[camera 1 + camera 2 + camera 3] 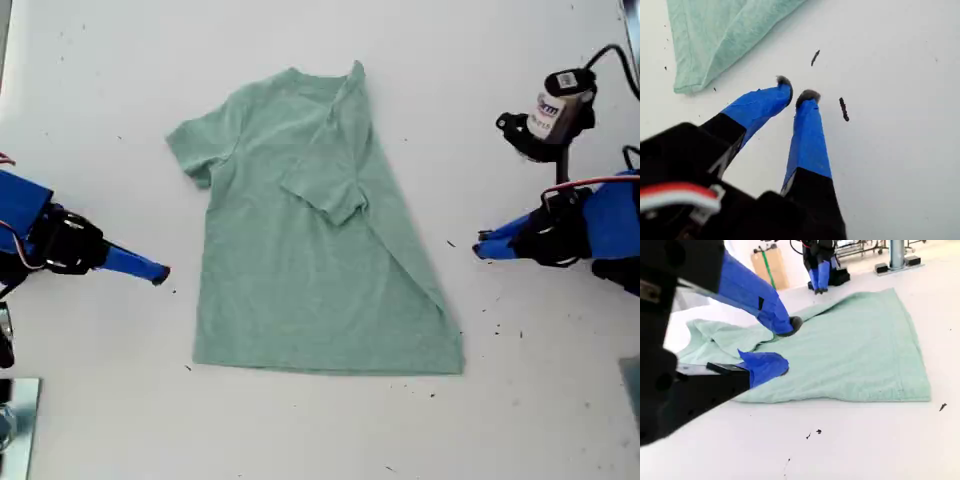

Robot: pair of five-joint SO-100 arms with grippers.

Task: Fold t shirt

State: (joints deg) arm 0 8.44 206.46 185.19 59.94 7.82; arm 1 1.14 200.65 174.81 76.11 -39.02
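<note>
Risk first: dragging rather than folding. Thin single layer, flat on a smooth white tabletop (100, 80), so a pinch that catches only the top of the cloth, or slides along it, could bunch the soft heathered sage-green short-sleeved t shirt (300, 260) and pull it askew. Could also undo the fold already made, if the flap is snagged while reaching across.

Second risk: uneven lift. With only one corner raised, likely a slanted crease instead of a straight one.

My first gripper (478, 245), blue-taped, at about three o'clock of the exterior view, clear of the cloth. Tips nearly together with a sliver of gap, gripping nothing; a few dark specks (844, 109) on the table just beside them.

My second gripper (160, 272) at about nine o'clock of the same view, just off the shirt's side edge. Jaws slightly open, empty.

Shirt near the table's middle, neck toward twelve o'clock, hem toward six. Three o'clock side already turned in on a long diagonal – that folded sleeve (335, 195) lying on the chest. Nine o'clock sleeve (195, 150) spread out, unfolded. Plain, unprinted, mostly smooth.
</note>
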